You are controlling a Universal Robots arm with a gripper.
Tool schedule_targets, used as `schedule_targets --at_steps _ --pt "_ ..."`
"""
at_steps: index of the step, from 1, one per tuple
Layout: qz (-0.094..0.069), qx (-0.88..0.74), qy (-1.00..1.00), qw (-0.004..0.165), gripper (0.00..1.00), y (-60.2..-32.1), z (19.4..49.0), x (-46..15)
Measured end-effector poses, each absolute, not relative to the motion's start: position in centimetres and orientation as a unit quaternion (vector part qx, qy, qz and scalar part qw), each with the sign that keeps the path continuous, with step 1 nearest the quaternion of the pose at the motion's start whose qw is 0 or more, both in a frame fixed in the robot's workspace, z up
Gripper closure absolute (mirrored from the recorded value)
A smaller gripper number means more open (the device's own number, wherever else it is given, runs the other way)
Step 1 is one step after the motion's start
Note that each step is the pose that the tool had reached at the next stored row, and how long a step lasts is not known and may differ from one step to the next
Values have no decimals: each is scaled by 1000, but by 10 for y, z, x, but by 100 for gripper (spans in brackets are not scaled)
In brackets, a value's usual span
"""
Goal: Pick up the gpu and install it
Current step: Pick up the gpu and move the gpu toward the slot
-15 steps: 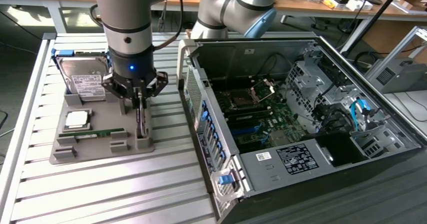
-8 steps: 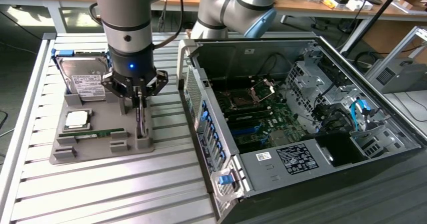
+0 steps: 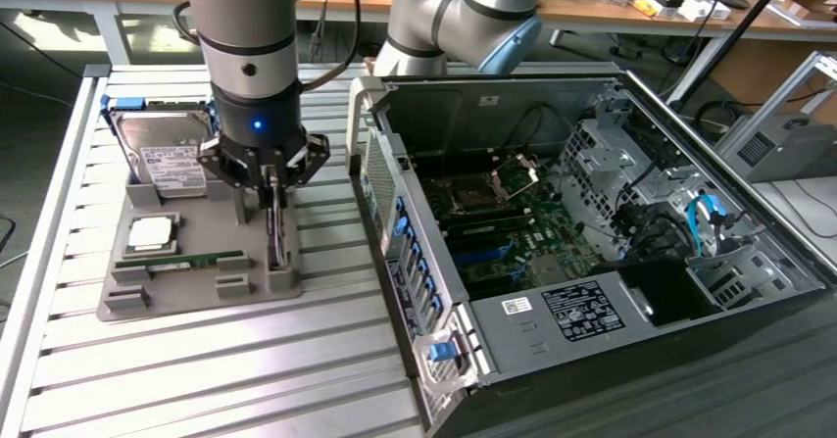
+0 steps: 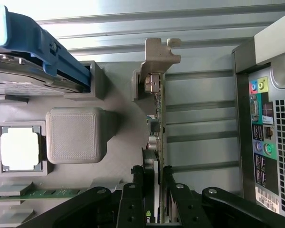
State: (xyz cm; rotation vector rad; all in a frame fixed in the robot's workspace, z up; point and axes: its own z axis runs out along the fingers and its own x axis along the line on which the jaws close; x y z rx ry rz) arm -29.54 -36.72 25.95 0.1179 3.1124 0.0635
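Note:
The gpu [image 3: 273, 234] stands on edge in a slot of the grey fixture tray [image 3: 196, 299], at the side nearest the computer. In the wrist view the gpu [image 4: 157, 109] is a thin dark card whose silvery bracket [image 4: 157, 53] is at the end farthest from my fingers. My gripper [image 3: 269, 195] hangs straight down over it. Seen from the wrist, the gripper [image 4: 153, 172] has one black finger pressed to each face of the card. The card still rests in its slot. The open computer case [image 3: 374, 154] lies to the exterior view's right, with its motherboard [image 3: 513, 234] exposed.
The tray also holds a hard drive [image 3: 163, 160] in a blue carrier, a square processor [image 3: 151, 230] and a green memory stick [image 3: 183, 260]. The case's rear port panel [image 4: 266, 128] is close beside the card. Everything sits on a slatted metal table [image 3: 249, 379].

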Motion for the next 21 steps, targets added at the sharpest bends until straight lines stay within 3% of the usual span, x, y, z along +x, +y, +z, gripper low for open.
schedule_targets --at_steps 21 --pt "20 38 999 13 73 -367 269 -295"
